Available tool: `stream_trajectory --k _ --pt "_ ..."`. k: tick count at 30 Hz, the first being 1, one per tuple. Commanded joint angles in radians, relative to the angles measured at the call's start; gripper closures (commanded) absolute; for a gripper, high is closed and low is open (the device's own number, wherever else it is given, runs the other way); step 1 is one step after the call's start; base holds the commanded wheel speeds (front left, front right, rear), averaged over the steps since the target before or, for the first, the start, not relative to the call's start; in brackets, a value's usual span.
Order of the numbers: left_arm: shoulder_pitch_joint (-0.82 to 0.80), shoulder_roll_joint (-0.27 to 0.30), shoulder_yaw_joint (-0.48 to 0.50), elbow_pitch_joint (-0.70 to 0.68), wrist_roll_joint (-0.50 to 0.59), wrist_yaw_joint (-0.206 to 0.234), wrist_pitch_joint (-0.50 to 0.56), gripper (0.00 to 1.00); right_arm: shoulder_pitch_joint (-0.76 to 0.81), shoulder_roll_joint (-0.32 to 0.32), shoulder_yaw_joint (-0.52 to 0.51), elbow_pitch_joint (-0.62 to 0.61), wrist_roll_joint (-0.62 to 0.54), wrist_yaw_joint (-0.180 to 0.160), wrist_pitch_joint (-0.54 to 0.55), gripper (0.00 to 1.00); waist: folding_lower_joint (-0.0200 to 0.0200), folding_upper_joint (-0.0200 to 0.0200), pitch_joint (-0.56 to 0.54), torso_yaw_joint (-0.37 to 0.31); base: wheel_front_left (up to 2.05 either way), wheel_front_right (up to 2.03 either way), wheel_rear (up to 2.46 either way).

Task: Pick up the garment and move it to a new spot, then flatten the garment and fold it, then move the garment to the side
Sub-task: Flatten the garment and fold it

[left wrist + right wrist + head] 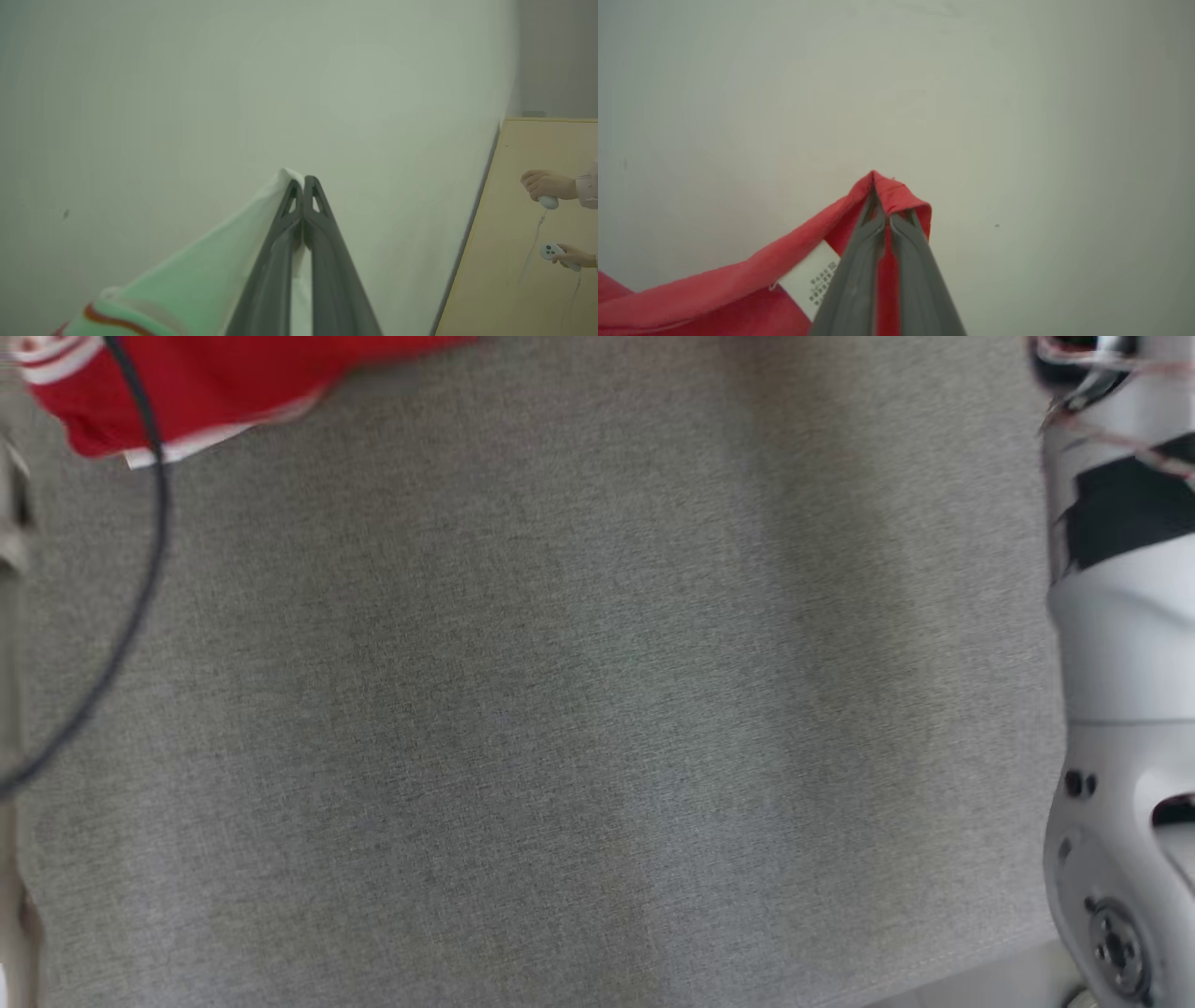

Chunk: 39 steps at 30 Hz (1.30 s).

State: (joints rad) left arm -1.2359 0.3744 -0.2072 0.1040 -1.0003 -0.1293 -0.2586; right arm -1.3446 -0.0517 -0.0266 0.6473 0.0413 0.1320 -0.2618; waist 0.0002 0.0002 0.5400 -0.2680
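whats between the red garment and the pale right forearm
Bare grey table covering, seen in the head view: the garment is at upper left, the right forearm at the right edge.

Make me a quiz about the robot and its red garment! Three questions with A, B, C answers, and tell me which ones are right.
1. Where is the garment in the head view?
A. bottom middle
B. top left
C. lower right

2. What colour is the big surface in front of the robot?
A. grey
B. blue
C. yellow

3. What is the right claw doing?
A. wide open, holding nothing
B. gripping a cup
C. shut on the garment

Answers:
1 B: the red cloth sits in that view's top left corner.
2 A: the woven cover is plain grey.
3 C: in the right wrist view its fingers pinch a red fold.
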Motion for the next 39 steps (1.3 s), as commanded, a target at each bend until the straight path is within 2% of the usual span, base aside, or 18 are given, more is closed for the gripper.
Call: stream_trajectory --k 1,5,7,12,17,21,23,28,33,39 --pt "0.037 0.015 -0.01 -0.008 -0.03 -0.002 -0.004 1.0 0.023 0.002 0.016 -0.007 -0.005 -0.003 -0.004 1.0 -0.0002 -0.0002 0.025 0.014 0.0 0.0 0.0" --pt "0.155 0.054 -0.032 -0.026 -0.108 -0.002 0.02 1.0 0.106 0.0 0.092 0.006 0.017 -0.003 -0.004 1.0 -0.0002 -0.0002 0.002 0.028 0.0 0.0 0.0" --pt "0.226 0.071 -0.013 -0.032 -0.15 0.003 0.031 1.0 0.146 -0.017 0.125 0.02 0.051 -0.003 0.01 1.0 -0.0002 -0.0002 -0.021 0.037 0.0 0.0 0.0" --pt "0.41 0.103 0.038 -0.075 -0.225 0.053 0.058 1.0 0.259 -0.059 0.207 0.02 0.146 -0.003 0.101 1.0 -0.0002 -0.0002 -0.093 0.056 0.0 0.0 0.0" --pt "0.618 0.11 0.07 -0.14 -0.288 0.108 0.075 1.0 0.389 -0.096 0.24 -0.008 0.23 -0.003 0.208 1.0 -0.0002 -0.0002 -0.183 0.067 0.0 0.0 0.0" --pt "0.79 0.096 0.06 -0.186 -0.325 0.141 0.086 1.0 0.496 -0.105 0.227 -0.024 0.277 -0.003 0.298 1.0 -0.0002 -0.0002 -0.253 0.078 0.0 0.0 0.0" --pt "0.914 0.069 0.044 -0.209 -0.349 0.152 0.081 1.0 0.583 -0.11 0.216 -0.034 0.295 -0.003 0.373 1.0 -0.0002 -0.0002 -0.308 0.088 0.0 0.0 0.0" --pt "1.075 0.018 0.025 -0.232 -0.395 0.14 0.064 1.0 0.695 -0.121 0.168 -0.074 0.277 -0.003 0.419 1.0 -0.0002 -0.0002 -0.376 0.1 0.0 0.0 0.0" --pt "1.245 -0.03 0.001 -0.224 -0.418 0.127 0.044 1.0 0.834 -0.101 0.094 -0.136 0.232 -0.003 0.479 1.0 -0.0002 -0.0002 -0.448 0.115 0.0 0.0 0.0" --pt "1.375 -0.049 -0.04 -0.193 -0.427 0.111 0.048 1.0 0.988 -0.084 0.005 -0.234 0.181 -0.003 0.563 1.0 -0.0002 -0.0002 -0.506 0.138 0.0 0.0 0.0"
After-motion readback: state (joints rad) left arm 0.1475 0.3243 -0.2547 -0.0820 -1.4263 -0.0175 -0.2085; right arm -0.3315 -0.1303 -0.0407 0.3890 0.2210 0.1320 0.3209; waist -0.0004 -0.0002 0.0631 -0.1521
